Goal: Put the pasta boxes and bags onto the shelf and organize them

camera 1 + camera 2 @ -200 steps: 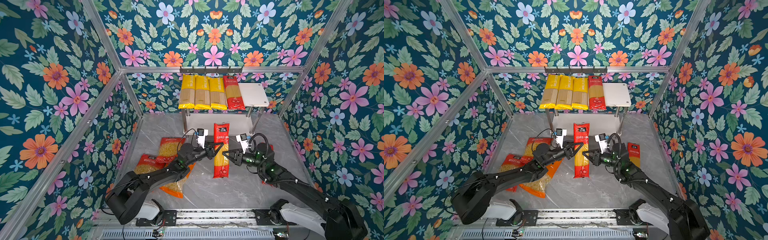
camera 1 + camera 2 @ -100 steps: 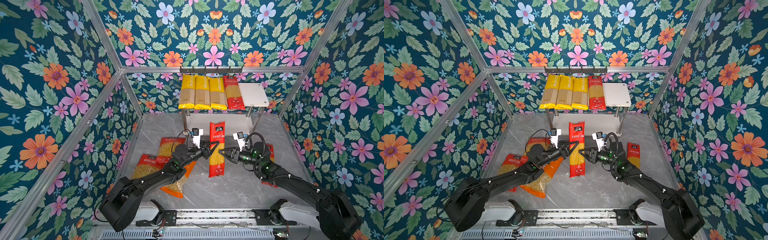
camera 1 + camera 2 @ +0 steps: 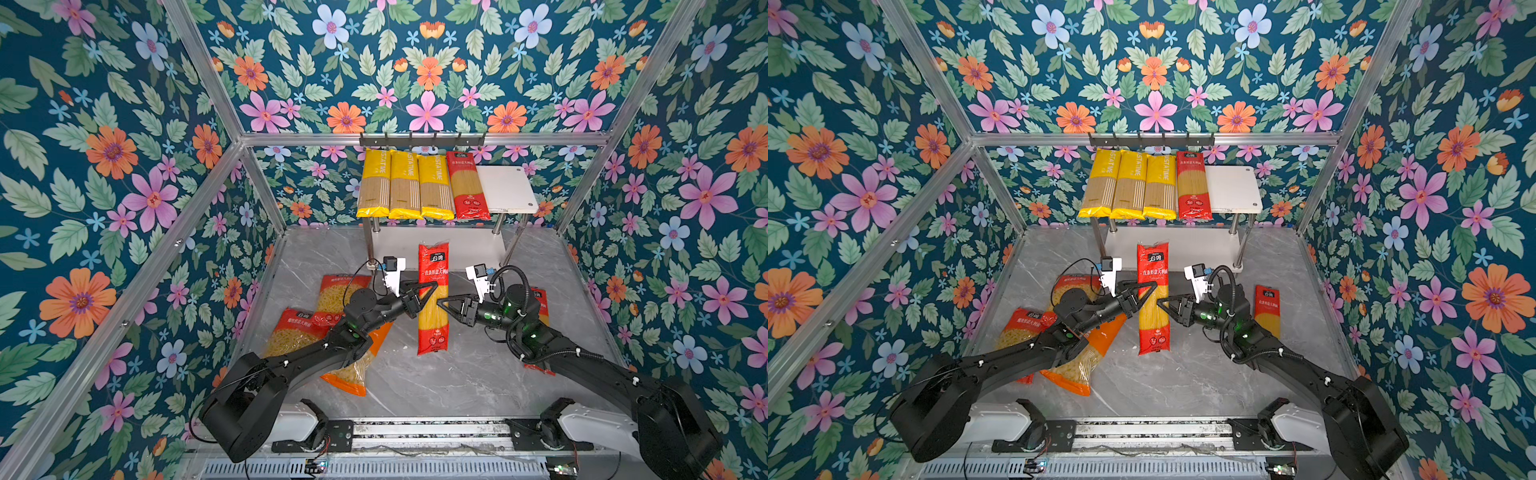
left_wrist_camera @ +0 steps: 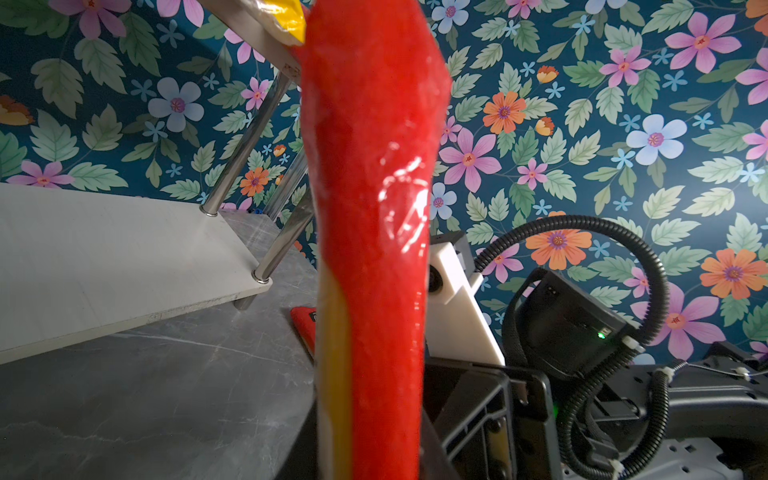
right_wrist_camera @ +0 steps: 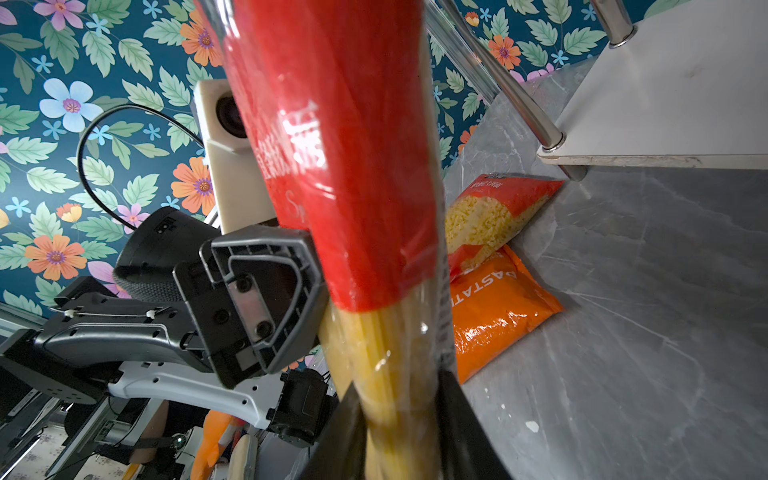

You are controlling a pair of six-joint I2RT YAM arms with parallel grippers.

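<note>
1. Currently aloft: held spaghetti pack (image 3: 433,328) (image 3: 1153,320), long, red ends with a clear middle. It hangs off the table (image 3: 457,382), just in front of the shelf (image 3: 505,189), labelled end toward the shelf.
2. Left gripper (image 3: 424,293) (image 3: 1144,293): clamped on the held spaghetti pack from its left edge, about mid-length.
3. Right gripper (image 3: 446,302) (image 3: 1167,305): opening around the same pack from its right edge, directly across from the left gripper. In the right wrist view the pack (image 5: 374,208) runs between its two dark fingers (image 5: 457,419).
4. Shelf, top board: three yellow PASTATIME packs (image 3: 405,185) side by side on the left, edges touching. The shelved spaghetti pack (image 3: 467,187), red, lies just beside them. The right end of the board is bare.
5. Shelf, lower board (image 3: 457,245): white, resting low between the chrome legs.
6. Loose spaghetti pack (image 3: 1266,307): red, flat on the table, right of the right arm and partly hidden by it in a top view.
7. Red macaroni bags, two (image 3: 297,328) (image 3: 336,293): flat on the table's left side, partly under the left arm.
8. Orange macaroni bag (image 3: 353,365): on the table beside the red bags, also crossed by the left arm.
9. Black hook rail (image 3: 422,139): fixed on the frame bar above the shelf.
</note>
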